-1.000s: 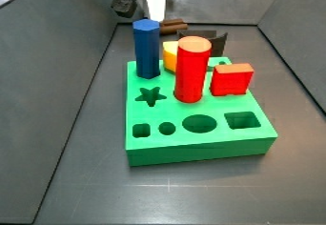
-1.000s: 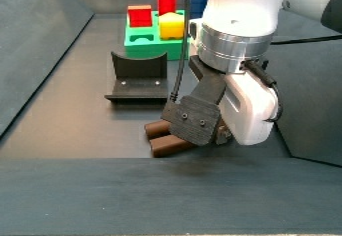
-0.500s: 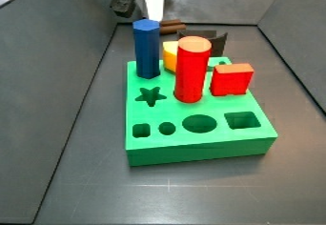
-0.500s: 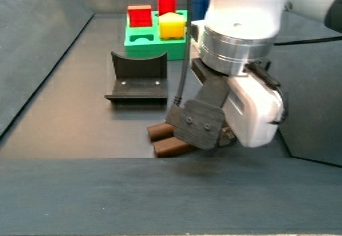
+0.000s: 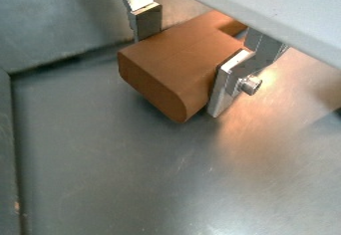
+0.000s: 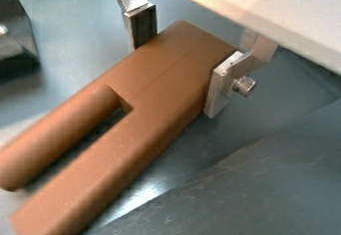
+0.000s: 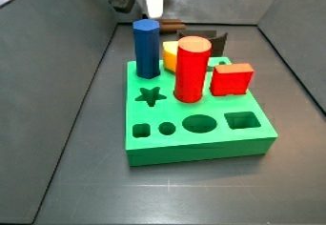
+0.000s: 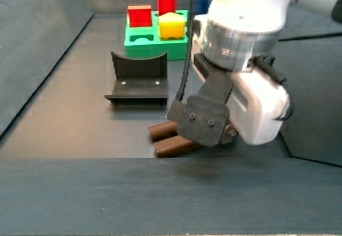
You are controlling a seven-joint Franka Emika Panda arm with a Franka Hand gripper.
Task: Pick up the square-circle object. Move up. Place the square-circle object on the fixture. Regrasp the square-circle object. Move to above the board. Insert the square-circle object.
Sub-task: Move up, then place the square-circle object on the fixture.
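The square-circle object (image 6: 127, 129) is a brown peg held just above the grey floor, blocky at one end and split into two arms at the other. My gripper (image 6: 184, 52) straddles its blocky end (image 5: 180, 65), and both silver fingers press against its sides. In a side view the gripper (image 8: 189, 137) is low over the peg (image 8: 166, 143), near the front of the floor. The black fixture (image 8: 138, 76) stands just behind it, apart from the peg. Further back is the green board (image 8: 146, 41), also seen close up (image 7: 192, 149).
On the board stand a tall blue peg (image 7: 147, 48), a red cylinder (image 7: 192, 69), a red cube (image 7: 232, 78) and a yellow piece (image 7: 170, 53). Square, round, oval and rectangular holes lie along its front, with a star hole behind them. Grey walls enclose the floor.
The arm has shifted very slightly; the peg is now just off the floor between the fingers.
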